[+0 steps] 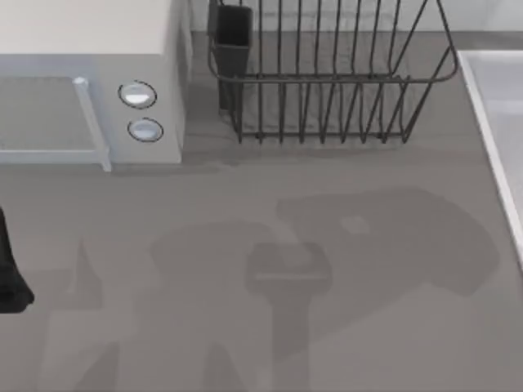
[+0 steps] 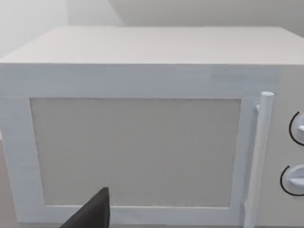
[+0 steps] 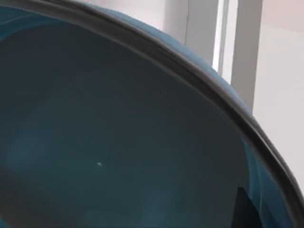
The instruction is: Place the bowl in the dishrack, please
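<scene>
The bowl is blue with a dark rim and sits very close in the right wrist view, its hollow side facing the camera and pale walls behind it. My right gripper is shut on its rim, with one dark fingertip lying against the inner wall. The dishrack is a dark grey wire basket at the back of the table, with a dark cutlery cup at its left corner. My left arm is parked at the table's left edge, and its gripper faces the microwave.
A white microwave with two round knobs and a bar handle stands at the back left, beside the rack. A pale raised edge runs along the right side. Arm shadows fall across the grey tabletop.
</scene>
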